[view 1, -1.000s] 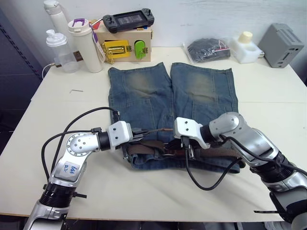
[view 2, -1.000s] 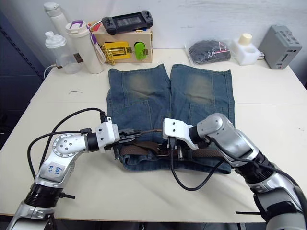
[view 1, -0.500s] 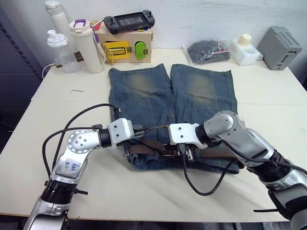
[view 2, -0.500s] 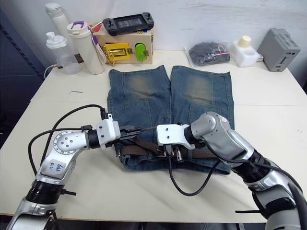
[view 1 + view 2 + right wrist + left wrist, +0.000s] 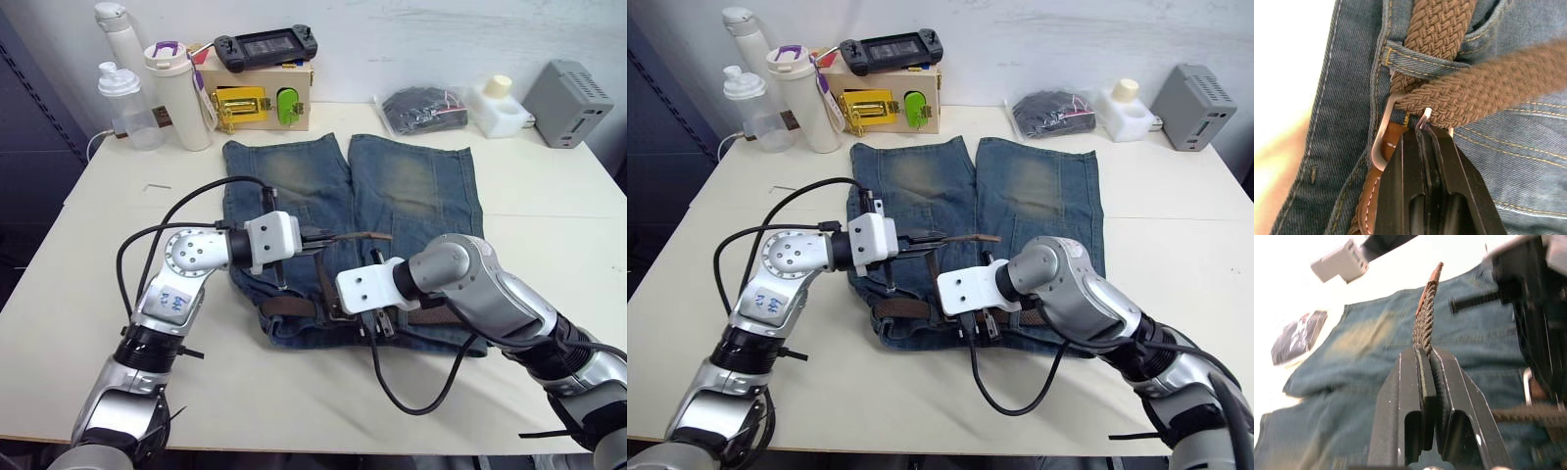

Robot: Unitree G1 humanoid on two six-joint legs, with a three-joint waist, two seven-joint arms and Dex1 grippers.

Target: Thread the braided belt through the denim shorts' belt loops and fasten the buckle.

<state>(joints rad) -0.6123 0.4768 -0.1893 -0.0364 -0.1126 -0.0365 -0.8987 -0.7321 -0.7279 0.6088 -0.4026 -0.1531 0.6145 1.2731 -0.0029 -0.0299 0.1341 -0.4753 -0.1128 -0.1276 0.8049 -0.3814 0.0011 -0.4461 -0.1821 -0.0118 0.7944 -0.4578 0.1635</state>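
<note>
- The braided belt (image 5: 431, 315) lies along the waistband of the denim shorts (image 5: 294, 196), at the near edge of the garment, with its free end lifted off the cloth.
- That free end (image 5: 1427, 308) is pinched flat between the fingers of my left gripper (image 5: 1426, 363), which are closed tight on the strap; the tip sticks out past them, above the right leg of the shorts.
- From my left gripper (image 5: 315, 238) the strap runs down towards the waistband, where it passes through the buckle (image 5: 1388, 132).
- In the right wrist view the strap crosses the silver frame at a slant, and another stretch of the belt goes under one of the belt loops (image 5: 1420, 59) just beyond the frame.
- My right gripper (image 5: 1426, 134) is closed on a thin bright metal piece at the buckle, right under the strap; I take it for the prong, though I cannot say for sure.
- In the head views my right gripper (image 5: 377, 318) sits on the middle of the waistband, close to my left one.
- The shorts lie flat on the pale table (image 5: 118, 323), legs pointing away from me.
- Beyond the legs stand a wooden box (image 5: 257, 96) with a yellow latch, a game console (image 5: 265, 45) on top of it, and a white tumbler (image 5: 182, 93) beside it.
- Farther right are a dark bundle in a clear bag (image 5: 423, 105) and a grey device (image 5: 573, 90).
</note>
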